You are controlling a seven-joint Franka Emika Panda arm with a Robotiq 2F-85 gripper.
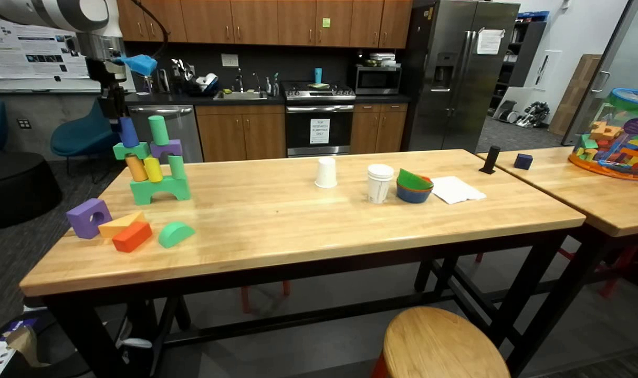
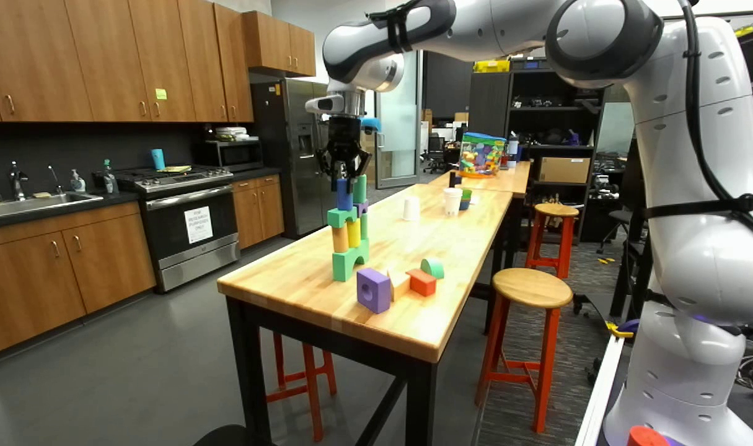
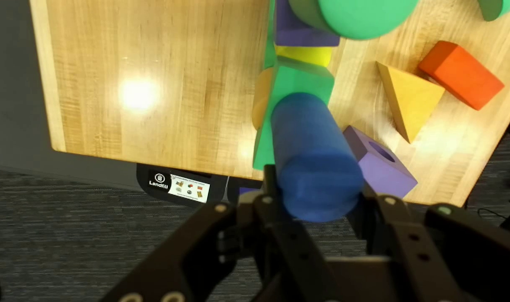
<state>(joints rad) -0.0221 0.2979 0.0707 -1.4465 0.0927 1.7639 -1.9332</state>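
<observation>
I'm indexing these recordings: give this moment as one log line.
fingers: closed on blue cylinder | beneath it: green block | alongside: green cylinder on purple block

We read "FOR RESEARCH PURPOSES ONLY" on the white sign (image 1: 320,131) on the oven door (image 1: 297,128), "Landfill" plus trash-can icon (image 3: 159,178) on the black bin (image 3: 144,179). Fridge paper (image 1: 490,41): illegible.

Blue cylinder (image 3: 313,155), near end seemingly blurred
</observation>
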